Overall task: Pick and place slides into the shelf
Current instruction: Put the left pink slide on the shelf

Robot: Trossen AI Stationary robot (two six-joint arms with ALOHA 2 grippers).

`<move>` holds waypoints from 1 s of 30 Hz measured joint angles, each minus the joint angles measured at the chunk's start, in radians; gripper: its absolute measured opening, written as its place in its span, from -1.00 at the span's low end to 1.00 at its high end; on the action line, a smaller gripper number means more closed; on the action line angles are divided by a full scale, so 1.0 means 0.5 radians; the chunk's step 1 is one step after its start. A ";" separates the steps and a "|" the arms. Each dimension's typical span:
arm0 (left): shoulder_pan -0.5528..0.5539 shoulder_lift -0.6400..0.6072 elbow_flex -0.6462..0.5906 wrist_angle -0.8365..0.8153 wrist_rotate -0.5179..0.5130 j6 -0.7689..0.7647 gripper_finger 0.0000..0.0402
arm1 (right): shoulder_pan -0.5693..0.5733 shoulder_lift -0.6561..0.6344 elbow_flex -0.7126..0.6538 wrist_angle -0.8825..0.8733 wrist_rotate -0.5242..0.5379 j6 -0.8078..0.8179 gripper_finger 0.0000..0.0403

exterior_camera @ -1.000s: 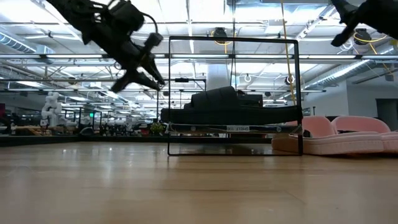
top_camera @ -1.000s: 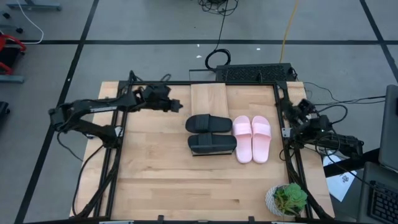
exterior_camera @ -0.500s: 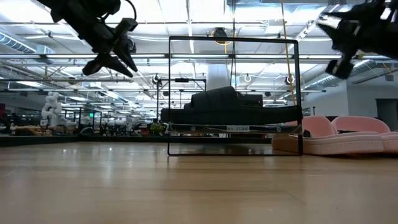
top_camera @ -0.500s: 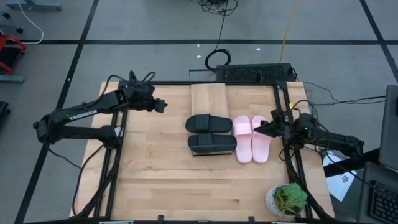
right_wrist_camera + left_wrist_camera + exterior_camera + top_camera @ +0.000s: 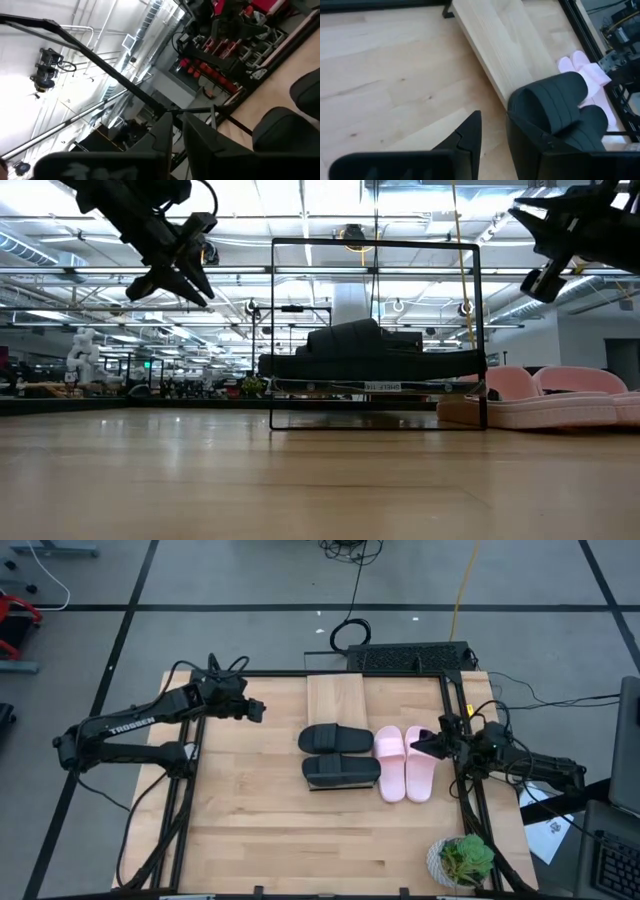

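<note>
- High cam: overhead, straight down, far enough to take in the whole surface point(image 5: 250, 830) and both arms.
- Low cam: at surface height, level, facing the room behind.
- Left wrist cam: close, angled down past its own fingers point(image 5: 470, 137).
- Right wrist cam: tilted up toward the ceiling.
- Shared: black slides point(image 5: 335, 753) in high, low, left wrist.

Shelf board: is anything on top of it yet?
Yes, the black slides lie on the shelf; only the back of its board shows bare in the high view. The pink slides lie beside them, on the table.
</note>
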 joint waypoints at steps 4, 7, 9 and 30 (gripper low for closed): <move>0.000 0.000 0.000 0.000 -0.017 0.002 -0.57 | 0.000 0.000 -0.001 -0.011 -0.009 0.001 -0.82; 0.000 0.000 0.000 0.000 -0.018 0.002 -0.57 | 0.000 0.000 -0.002 -0.009 -0.008 -0.090 -0.83; 0.000 0.000 0.000 0.000 -0.018 0.001 -0.57 | 0.000 0.000 -0.002 -0.010 0.008 -0.152 -0.83; 0.000 0.000 0.000 0.014 -0.017 -0.032 -0.57 | -0.002 0.257 0.036 0.482 0.523 -0.624 -0.13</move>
